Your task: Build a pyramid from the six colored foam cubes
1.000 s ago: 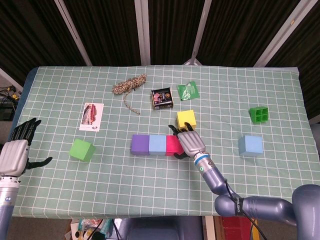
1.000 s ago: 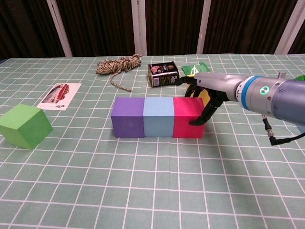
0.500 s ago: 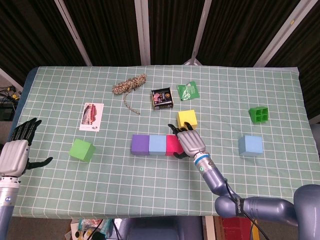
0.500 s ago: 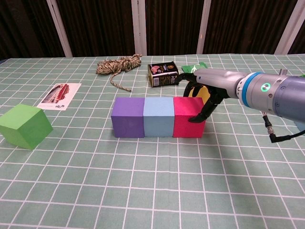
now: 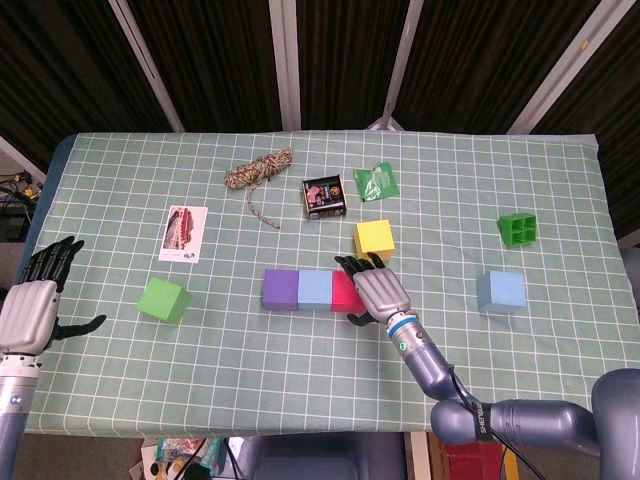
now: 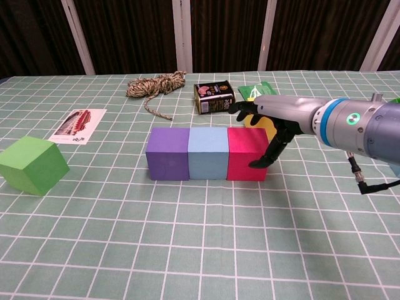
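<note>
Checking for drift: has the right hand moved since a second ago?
Yes. The right hand has slid slightly back toward the robot along the pink foam cube, away from the yellow foam cube.

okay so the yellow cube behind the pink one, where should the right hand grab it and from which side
Probably from above, across its left and right faces. The yellow cube sits flat and square to the table, and both those sides look clear in the head view. Its near face is crowded by the pink cube and the right hand, and the green packet lies just beyond, so a front-to-back grip looks tighter.
</note>
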`<action>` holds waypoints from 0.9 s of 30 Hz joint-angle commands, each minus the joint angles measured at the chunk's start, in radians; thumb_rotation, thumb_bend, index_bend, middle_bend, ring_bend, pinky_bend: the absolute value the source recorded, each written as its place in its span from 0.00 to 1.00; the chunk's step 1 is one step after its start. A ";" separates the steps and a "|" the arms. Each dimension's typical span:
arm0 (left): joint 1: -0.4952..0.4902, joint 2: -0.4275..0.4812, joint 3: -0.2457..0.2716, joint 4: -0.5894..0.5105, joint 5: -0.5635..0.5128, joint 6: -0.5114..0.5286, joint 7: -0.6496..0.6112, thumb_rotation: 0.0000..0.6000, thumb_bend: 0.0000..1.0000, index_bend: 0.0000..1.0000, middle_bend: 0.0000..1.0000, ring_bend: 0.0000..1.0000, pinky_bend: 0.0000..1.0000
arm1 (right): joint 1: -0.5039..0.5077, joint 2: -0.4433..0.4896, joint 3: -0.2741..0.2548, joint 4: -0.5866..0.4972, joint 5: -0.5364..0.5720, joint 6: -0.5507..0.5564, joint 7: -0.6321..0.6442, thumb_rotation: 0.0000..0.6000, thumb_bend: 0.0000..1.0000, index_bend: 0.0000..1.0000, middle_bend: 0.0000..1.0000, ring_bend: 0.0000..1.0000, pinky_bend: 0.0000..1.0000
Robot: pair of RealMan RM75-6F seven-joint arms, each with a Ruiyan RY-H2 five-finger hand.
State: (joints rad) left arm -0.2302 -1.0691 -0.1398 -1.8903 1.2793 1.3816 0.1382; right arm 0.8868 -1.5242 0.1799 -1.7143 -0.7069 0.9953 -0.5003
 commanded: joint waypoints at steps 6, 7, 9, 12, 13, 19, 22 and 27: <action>0.003 0.004 0.000 -0.007 0.009 0.008 -0.003 1.00 0.10 0.00 0.02 0.00 0.00 | -0.002 0.013 0.005 -0.047 -0.007 0.045 -0.022 1.00 0.21 0.00 0.00 0.02 0.00; 0.004 0.004 0.001 -0.007 0.009 0.008 -0.004 1.00 0.10 0.00 0.02 0.00 0.00 | -0.003 0.016 0.006 -0.054 -0.010 0.049 -0.024 1.00 0.21 0.00 0.00 0.01 0.00; 0.004 0.005 0.001 -0.008 0.011 0.008 -0.005 1.00 0.10 0.00 0.02 0.00 0.00 | -0.004 0.028 0.008 -0.077 -0.016 0.060 -0.029 1.00 0.21 0.00 0.00 0.00 0.00; 0.005 0.006 0.002 -0.009 0.015 0.009 -0.007 1.00 0.10 0.00 0.02 0.00 0.00 | -0.012 0.054 0.009 -0.120 -0.033 0.079 -0.034 1.00 0.21 0.00 0.00 0.00 0.00; 0.005 0.007 0.002 -0.010 0.016 0.009 -0.007 1.00 0.10 0.00 0.02 0.00 0.00 | -0.017 0.068 0.007 -0.136 -0.039 0.086 -0.035 1.00 0.21 0.00 0.00 0.00 0.00; 0.009 0.010 0.001 -0.008 0.013 0.013 -0.011 1.00 0.10 0.00 0.02 0.00 0.00 | -0.067 0.159 -0.019 -0.209 -0.071 0.134 -0.028 1.00 0.21 0.00 0.00 0.00 0.00; 0.009 0.010 0.001 -0.007 0.011 0.013 -0.010 1.00 0.10 0.00 0.02 0.00 0.00 | -0.102 0.204 -0.047 -0.225 -0.097 0.155 -0.015 1.00 0.21 0.00 0.00 0.00 0.00; 0.007 0.007 -0.002 -0.002 0.004 0.012 -0.002 1.00 0.10 0.00 0.02 0.00 0.00 | -0.191 0.281 -0.095 -0.247 -0.175 0.200 0.068 1.00 0.21 0.00 0.00 0.00 0.00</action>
State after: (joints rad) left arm -0.2225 -1.0613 -0.1411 -1.8930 1.2843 1.3940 0.1357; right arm 0.7337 -1.2721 0.1089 -1.9480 -0.8444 1.1720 -0.4720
